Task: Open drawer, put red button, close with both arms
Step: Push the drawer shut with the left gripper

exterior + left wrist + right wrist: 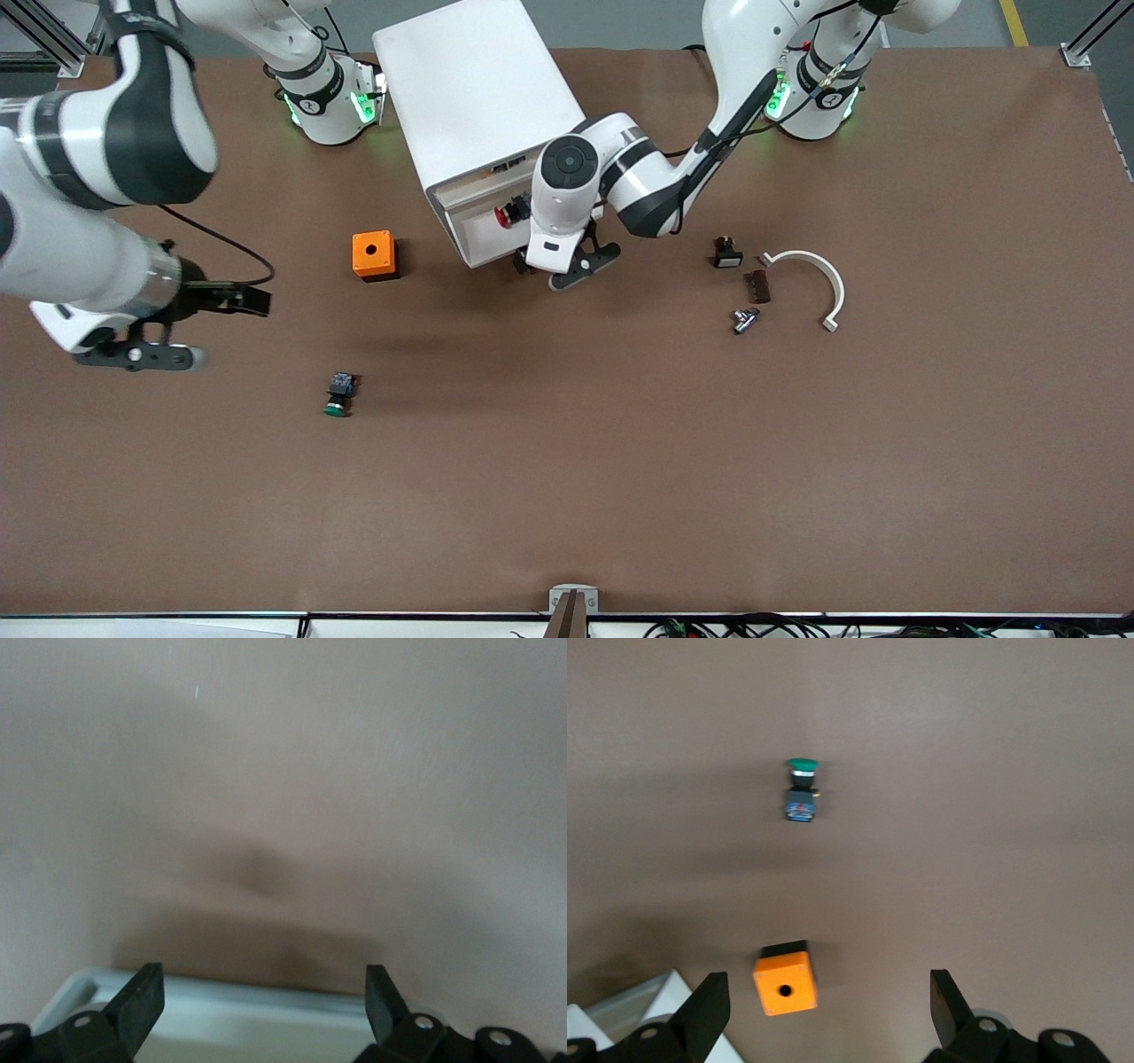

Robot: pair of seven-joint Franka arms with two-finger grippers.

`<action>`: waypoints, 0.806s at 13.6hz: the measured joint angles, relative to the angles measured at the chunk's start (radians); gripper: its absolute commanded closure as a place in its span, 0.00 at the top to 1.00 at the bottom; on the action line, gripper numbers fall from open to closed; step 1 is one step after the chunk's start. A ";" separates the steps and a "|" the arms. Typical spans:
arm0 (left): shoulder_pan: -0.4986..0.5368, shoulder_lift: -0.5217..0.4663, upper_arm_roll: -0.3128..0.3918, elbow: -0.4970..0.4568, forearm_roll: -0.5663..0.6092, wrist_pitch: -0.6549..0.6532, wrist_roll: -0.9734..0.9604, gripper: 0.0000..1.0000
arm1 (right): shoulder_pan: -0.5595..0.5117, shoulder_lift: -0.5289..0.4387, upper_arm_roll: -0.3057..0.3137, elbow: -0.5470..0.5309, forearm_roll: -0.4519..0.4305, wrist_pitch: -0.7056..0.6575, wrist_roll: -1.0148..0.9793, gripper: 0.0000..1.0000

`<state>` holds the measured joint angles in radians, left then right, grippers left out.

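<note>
Front view: the red button (508, 214) lies in the open drawer (483, 232) of the white cabinet (478, 97), partly hidden by the left arm's wrist. The left gripper (567, 266) hangs over the drawer's front edge and, in the left wrist view, its fingers (142, 997) stand wide apart and empty above the drawer's pale rim (257, 1003). The right gripper (226, 299) hovers over the table toward the right arm's end, its fingers (707, 1008) also spread wide with nothing between them. An orange box (374, 255) with a hole sits beside the cabinet, and a green button (339, 395) lies nearer the camera than the box. Toward the left arm's end rest a white curved piece (819, 275), a small black part (726, 253), a brown block (757, 286) and a small metal part (745, 319).
</note>
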<state>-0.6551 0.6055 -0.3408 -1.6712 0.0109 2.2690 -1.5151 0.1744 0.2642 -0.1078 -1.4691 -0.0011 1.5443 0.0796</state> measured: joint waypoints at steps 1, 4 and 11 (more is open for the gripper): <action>-0.001 0.005 -0.020 -0.004 0.000 0.000 -0.034 1.00 | -0.035 -0.006 0.000 0.003 -0.001 -0.016 -0.059 1.00; -0.028 0.022 -0.045 -0.008 0.000 0.000 -0.102 1.00 | -0.134 -0.014 0.000 0.036 -0.001 -0.049 -0.158 1.00; -0.040 0.024 -0.037 0.000 0.003 0.001 -0.132 1.00 | -0.176 -0.017 0.010 0.069 -0.005 -0.097 -0.194 1.00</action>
<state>-0.6952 0.6296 -0.3775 -1.6713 0.0136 2.2697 -1.6466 -0.0018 0.2476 -0.0978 -1.4001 -0.0059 1.4471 -0.1140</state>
